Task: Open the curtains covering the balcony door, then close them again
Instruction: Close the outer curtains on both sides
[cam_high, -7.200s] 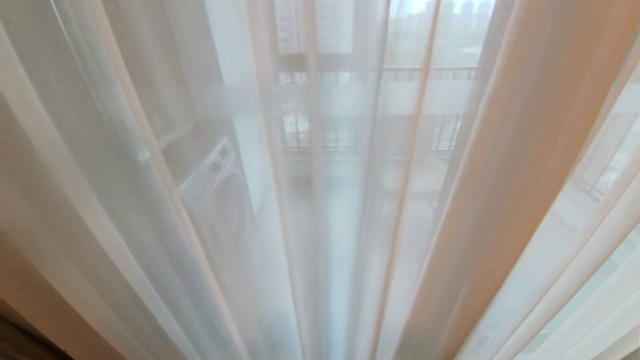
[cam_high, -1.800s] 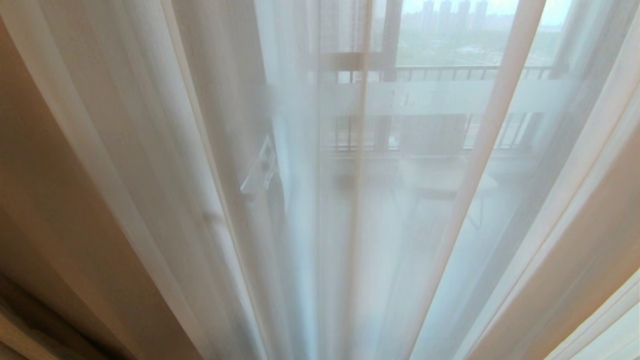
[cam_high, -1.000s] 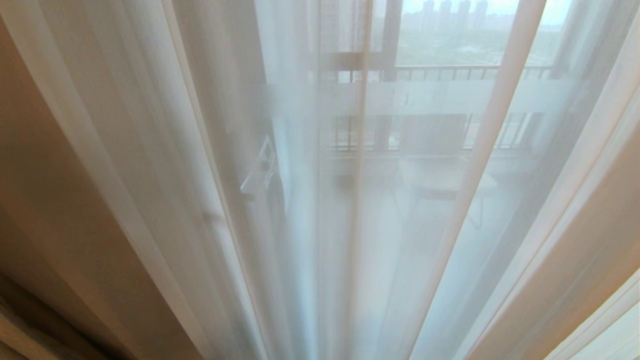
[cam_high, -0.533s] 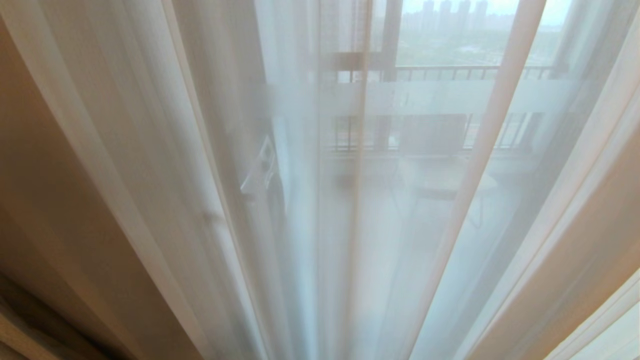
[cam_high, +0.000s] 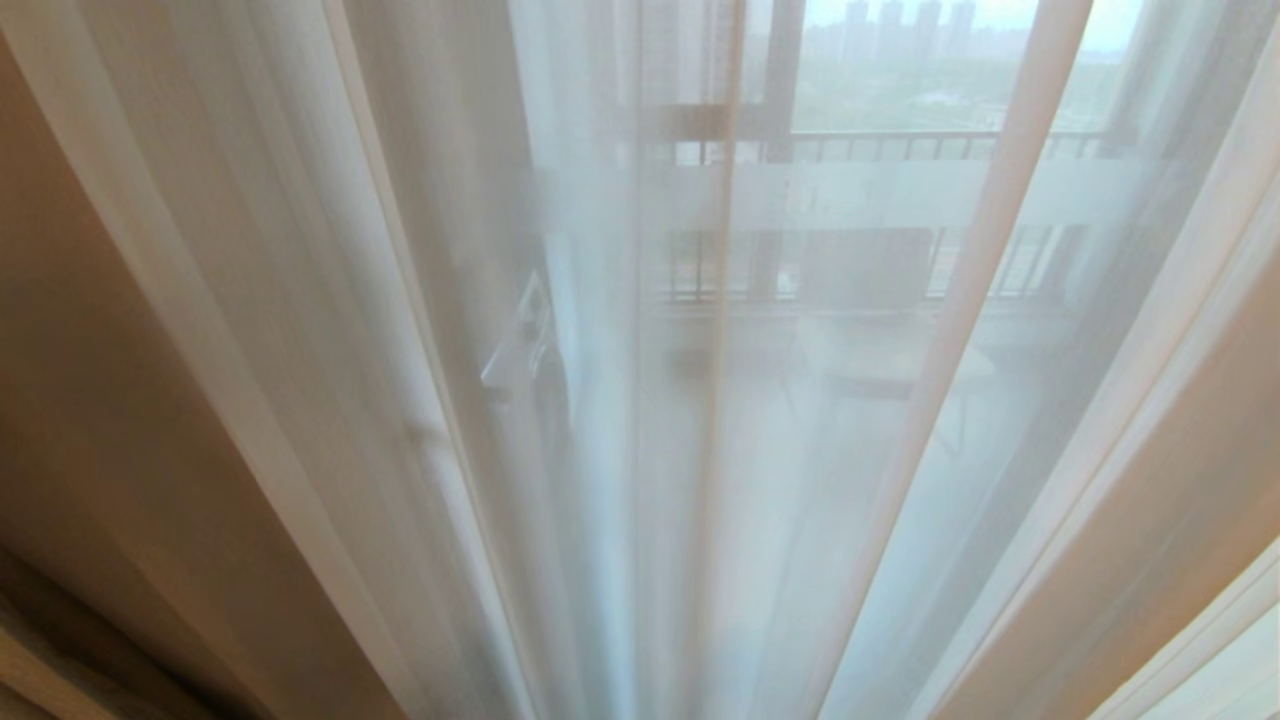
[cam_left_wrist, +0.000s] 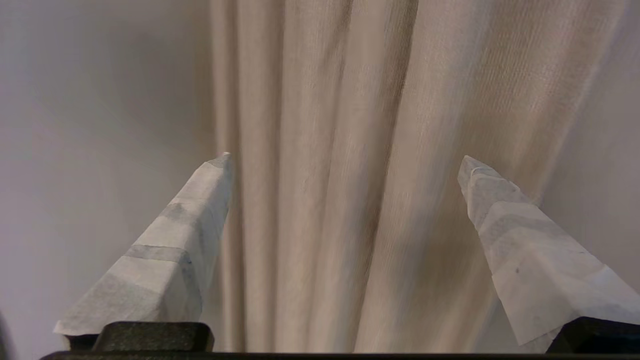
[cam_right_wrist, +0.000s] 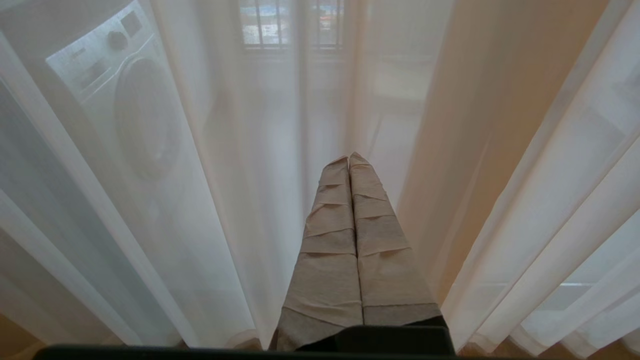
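Observation:
White see-through sheers of the curtains hang across the whole head view. Through them shows the balcony door, dark-framed with a frosted white band. A thick beige drape hangs at the lower left edge. Neither gripper is in the head view. In the left wrist view my left gripper stands open, its taped fingers wide apart, with pleats of the thick drape straight ahead between them; whether they touch it I cannot tell. My right gripper is shut on nothing, pointing at the sheers.
A washing machine stands behind the sheers on the balcony, with a black-barred railing further back. A plain grey wall lies beside the thick drape in the left wrist view.
Since the oldest frame the whole head view has shifted, so the camera moved. Over the last two seconds the head view shows no visible change.

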